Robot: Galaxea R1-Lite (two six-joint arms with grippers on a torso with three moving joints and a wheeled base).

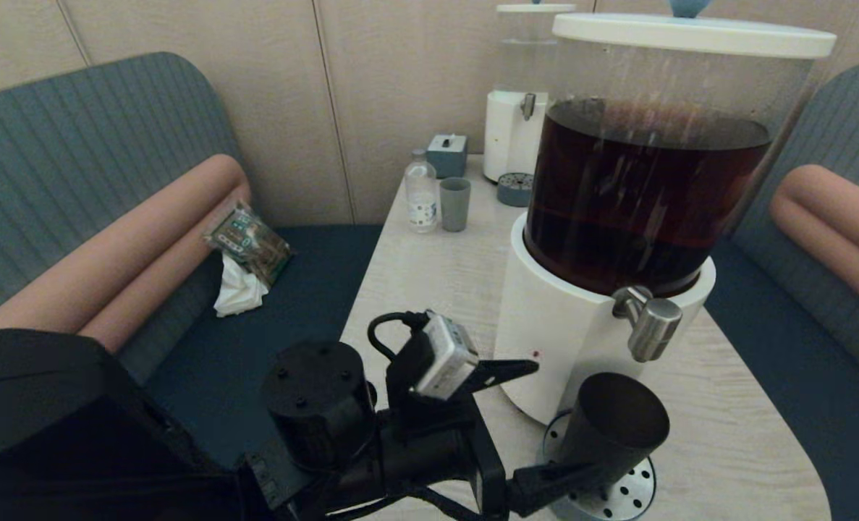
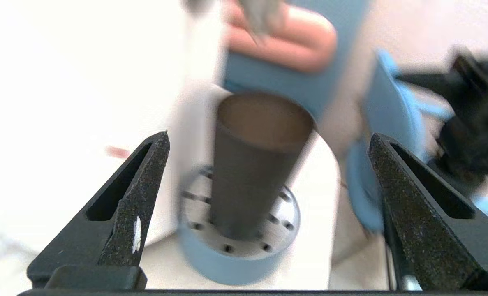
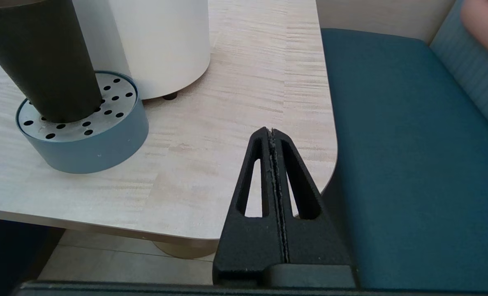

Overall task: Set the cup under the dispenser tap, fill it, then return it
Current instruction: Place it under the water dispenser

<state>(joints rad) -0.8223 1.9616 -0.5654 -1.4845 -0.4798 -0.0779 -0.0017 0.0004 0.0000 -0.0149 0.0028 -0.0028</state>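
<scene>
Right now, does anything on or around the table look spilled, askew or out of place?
No spill shows. The cup stands upright on the drip tray under the dispenser tap. Only oddity: a crumpled snack packet and tissue left on the bench seat.

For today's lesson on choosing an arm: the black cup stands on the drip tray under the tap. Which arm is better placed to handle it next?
Left. The left gripper is open, facing the cup on the drip tray. The right gripper is shut, by the table edge.
</scene>
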